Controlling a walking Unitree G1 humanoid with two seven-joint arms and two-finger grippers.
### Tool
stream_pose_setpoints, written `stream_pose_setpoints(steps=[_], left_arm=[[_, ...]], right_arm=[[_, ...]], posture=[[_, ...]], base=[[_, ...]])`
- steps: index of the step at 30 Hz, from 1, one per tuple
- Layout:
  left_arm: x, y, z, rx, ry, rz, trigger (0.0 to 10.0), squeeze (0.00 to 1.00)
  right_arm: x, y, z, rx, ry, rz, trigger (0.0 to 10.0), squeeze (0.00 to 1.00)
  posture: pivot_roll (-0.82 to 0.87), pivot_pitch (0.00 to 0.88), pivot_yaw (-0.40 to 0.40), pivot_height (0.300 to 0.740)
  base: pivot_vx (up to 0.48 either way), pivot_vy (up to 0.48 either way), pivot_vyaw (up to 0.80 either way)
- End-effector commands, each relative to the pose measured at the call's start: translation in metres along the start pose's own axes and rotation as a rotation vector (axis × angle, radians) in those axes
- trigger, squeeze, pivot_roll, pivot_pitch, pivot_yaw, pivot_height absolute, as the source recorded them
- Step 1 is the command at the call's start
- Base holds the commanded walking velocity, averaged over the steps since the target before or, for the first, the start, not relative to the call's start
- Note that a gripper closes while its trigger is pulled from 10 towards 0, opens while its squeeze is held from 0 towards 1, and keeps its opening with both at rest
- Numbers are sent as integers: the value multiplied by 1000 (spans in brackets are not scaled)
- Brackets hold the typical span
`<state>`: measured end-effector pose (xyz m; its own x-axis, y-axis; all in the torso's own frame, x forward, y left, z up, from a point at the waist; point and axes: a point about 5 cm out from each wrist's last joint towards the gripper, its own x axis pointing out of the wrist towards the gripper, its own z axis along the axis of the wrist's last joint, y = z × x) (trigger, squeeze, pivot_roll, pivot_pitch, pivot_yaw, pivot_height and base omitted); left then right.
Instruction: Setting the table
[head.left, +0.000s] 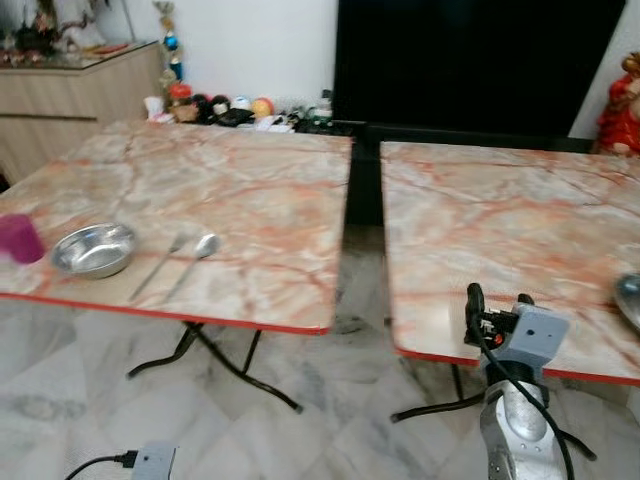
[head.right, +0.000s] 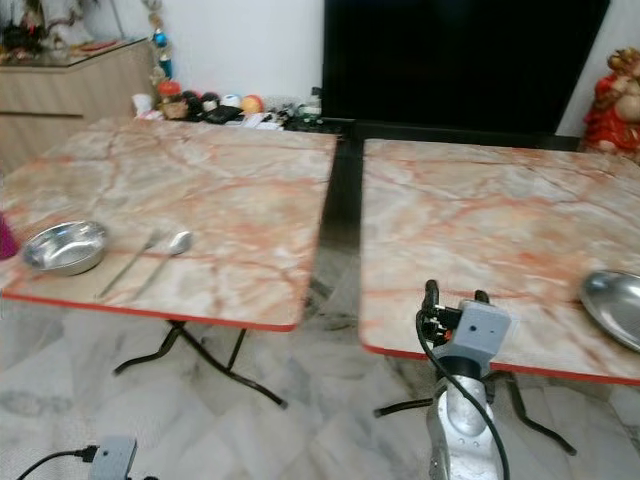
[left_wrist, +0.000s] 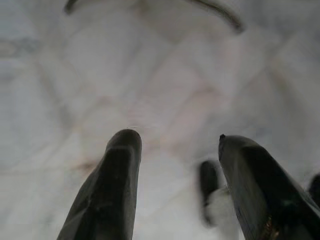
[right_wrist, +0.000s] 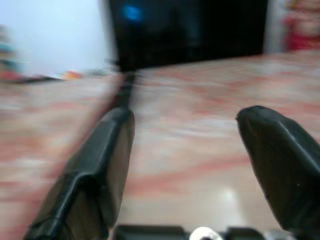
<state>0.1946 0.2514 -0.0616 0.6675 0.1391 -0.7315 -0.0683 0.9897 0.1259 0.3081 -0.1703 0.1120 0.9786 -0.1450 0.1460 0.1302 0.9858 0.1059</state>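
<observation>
On the left table (head.left: 250, 190), near its front left corner, a steel bowl (head.left: 94, 248) sits with a fork (head.left: 160, 262) and a spoon (head.left: 193, 256) lying side by side just to its right, and a purple cup (head.left: 18, 238) stands at its left. A steel plate (head.right: 612, 306) rests near the front edge of the right table (head.right: 480, 220). The right hand (right_wrist: 182, 145) is raised at that table's front edge, fingers spread, holding nothing. The left hand (left_wrist: 177, 170) hangs low over the marble floor (head.left: 330, 400), fingers apart and empty. A dark screen (head.left: 470, 60) stands behind the tables
</observation>
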Motion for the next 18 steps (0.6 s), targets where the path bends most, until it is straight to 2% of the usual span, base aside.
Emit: stream_pose_setpoints(steps=[1,18], left_arm=[[1,-6,0,6,4,-19,10000,0],[0,-6,-5,-23,12,-1,10000,0]], right_arm=[[2,-11,5,-14,-18,-27,10000,0],[8,-7,8,-10,-22,-16,10000,0]], posture=[[21,0,-2,740],[39,31,-16,740]], base=[[0,480,0],[0,480,0]])
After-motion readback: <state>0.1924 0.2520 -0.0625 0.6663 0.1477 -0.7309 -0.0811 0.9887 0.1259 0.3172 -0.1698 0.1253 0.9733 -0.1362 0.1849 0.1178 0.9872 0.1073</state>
